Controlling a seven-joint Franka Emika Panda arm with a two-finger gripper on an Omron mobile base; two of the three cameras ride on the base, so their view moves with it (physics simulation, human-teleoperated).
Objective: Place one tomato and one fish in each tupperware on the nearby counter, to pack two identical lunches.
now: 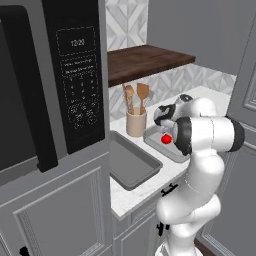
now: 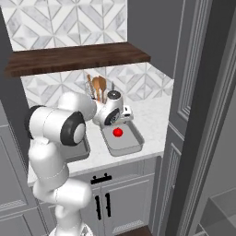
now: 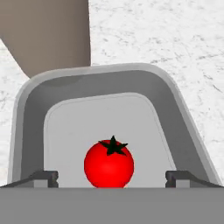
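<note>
Tomato [image 3: 109,162] resting on the floor of the right tray [image 2: 133,146], gripper [image 3: 111,178] just above it with jaws spread wide and holding nothing, utensil cup [image 1: 136,122] beside the tray, second tray [image 1: 131,165] on the counter [image 2: 152,113] to its left

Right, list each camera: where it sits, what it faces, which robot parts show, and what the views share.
Left base view: behind the arm's left, looking over the counter; arm rises lower right.
Right base view: behind its right, same counter; arm lower left.
Hand view: on the hand, looking into the tupperware; gripper open, finger tips either side of the tomato.
Shared: tomato in that tupperware, beside the utensil cup.
</note>
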